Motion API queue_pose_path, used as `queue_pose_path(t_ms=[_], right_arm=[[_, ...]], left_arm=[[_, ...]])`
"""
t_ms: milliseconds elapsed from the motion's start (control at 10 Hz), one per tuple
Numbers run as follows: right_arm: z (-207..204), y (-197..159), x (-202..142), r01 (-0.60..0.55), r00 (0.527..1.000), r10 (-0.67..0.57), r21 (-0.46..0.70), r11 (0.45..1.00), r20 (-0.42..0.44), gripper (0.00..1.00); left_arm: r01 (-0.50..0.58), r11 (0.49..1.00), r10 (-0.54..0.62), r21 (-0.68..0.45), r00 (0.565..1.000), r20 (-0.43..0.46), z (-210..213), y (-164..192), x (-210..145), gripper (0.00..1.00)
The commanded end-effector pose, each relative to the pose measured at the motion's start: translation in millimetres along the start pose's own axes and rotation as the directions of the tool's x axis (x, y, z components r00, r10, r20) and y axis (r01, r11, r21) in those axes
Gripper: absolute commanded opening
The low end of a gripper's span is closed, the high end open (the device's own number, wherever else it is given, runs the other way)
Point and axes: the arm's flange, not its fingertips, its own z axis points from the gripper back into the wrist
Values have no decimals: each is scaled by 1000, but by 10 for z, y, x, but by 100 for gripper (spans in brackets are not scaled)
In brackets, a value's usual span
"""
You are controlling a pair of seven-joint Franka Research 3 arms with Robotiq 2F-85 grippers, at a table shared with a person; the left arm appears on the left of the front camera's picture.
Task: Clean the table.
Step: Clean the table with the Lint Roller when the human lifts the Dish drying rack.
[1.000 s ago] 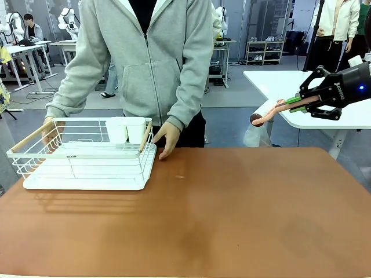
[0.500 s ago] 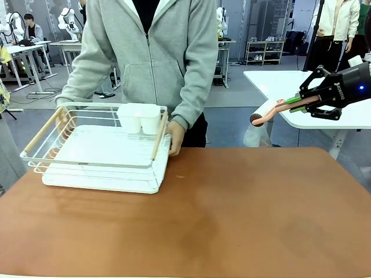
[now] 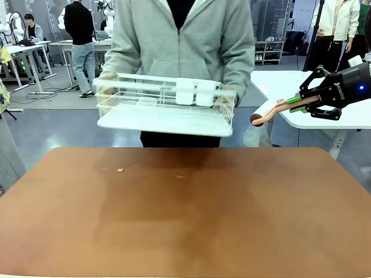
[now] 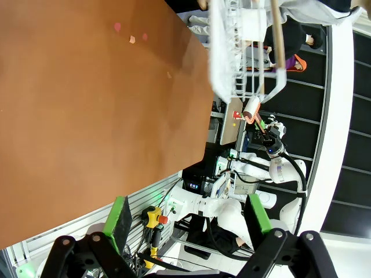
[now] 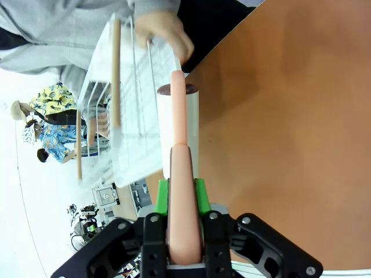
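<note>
The reddish-brown table carries a few small crumbs near its far left. The same crumbs lie on the table in the left wrist view. My right gripper hovers beyond the table's far right corner, shut on the pink handle of a roller with a white roll. In the right wrist view the gripper clamps that handle, and the roller points toward the person. My left gripper is open with nothing between its green pads.
A person at the far side holds a white wire rack with two white cups in the air above the table's far edge. That rack also appears in the right wrist view. A white-topped table stands at the right, behind my right gripper.
The person has lifted the rack off the table's left part and carried it up and to the right. Crumbs now show where it stood. My right gripper has not moved.
</note>
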Motion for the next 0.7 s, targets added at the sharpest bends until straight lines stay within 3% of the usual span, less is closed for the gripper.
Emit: queue_pose_path(t_ms=[0,600], right_arm=[[-10,14,-17,-5,1000,5,-4,1000,-4,1],[-10,14,-17,-5,1000,5,-4,1000,-4,1]], left_arm=[[5,1000,-5,0,1000,4,20,7,-7,100],[5,1000,-5,0,1000,4,20,7,-7,100]])
